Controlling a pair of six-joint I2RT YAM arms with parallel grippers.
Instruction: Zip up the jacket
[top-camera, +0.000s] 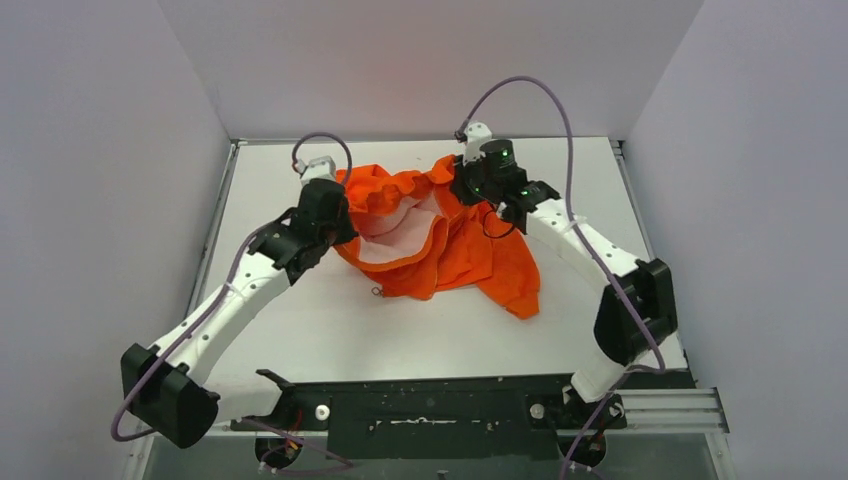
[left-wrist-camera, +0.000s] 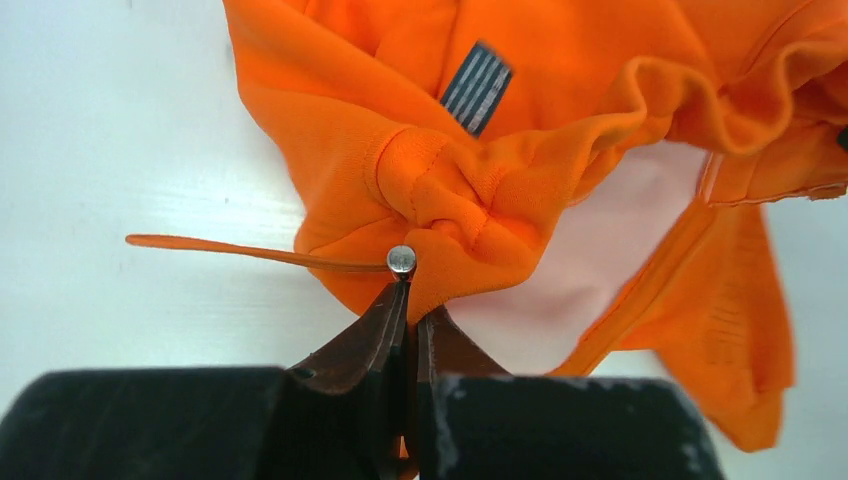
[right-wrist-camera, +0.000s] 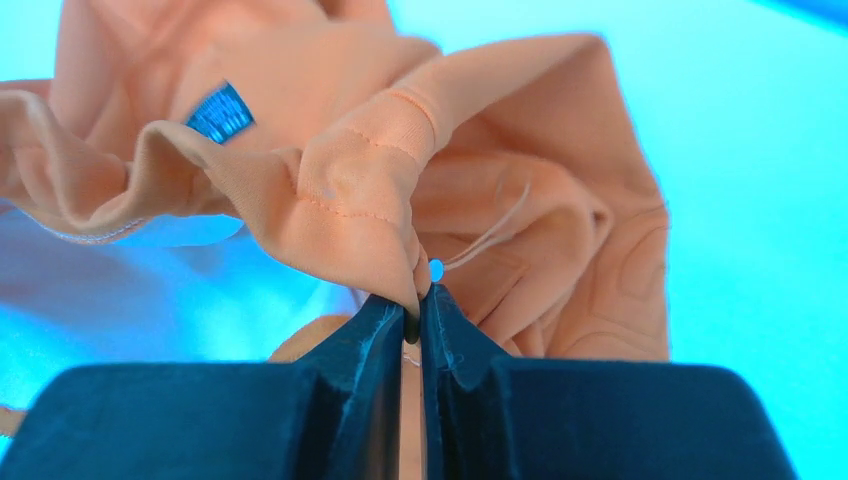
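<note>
Top external view: a small orange jacket (top-camera: 440, 235) lies crumpled on the far middle part of a white table (top-camera: 300, 330), its pale lining (top-camera: 385, 235) showing on the left side and one sleeve trailing toward the near right. Bare tabletop shows in front of the jacket, toward the arm bases, and in narrower strips to its left and right. Plain walls (top-camera: 110, 200) close in the table on the left, right and far sides, and the jacket's far edge lies near the back wall. The left gripper (left-wrist-camera: 405, 290) sits at the jacket's left edge. Its jaws are pressed almost together on a bunched fold of orange cloth, just below a small round metal stud (left-wrist-camera: 401, 259). A thin orange strap (left-wrist-camera: 250, 250) runs out to the left over the table. The right gripper (right-wrist-camera: 418, 300) sits at the jacket's far right edge, its jaws likewise pinched nearly together on a stitched fold of the fabric. A small dark label (left-wrist-camera: 477, 88) with pale stripes sits on the cloth beyond the left gripper; no writing on it can be read.
</note>
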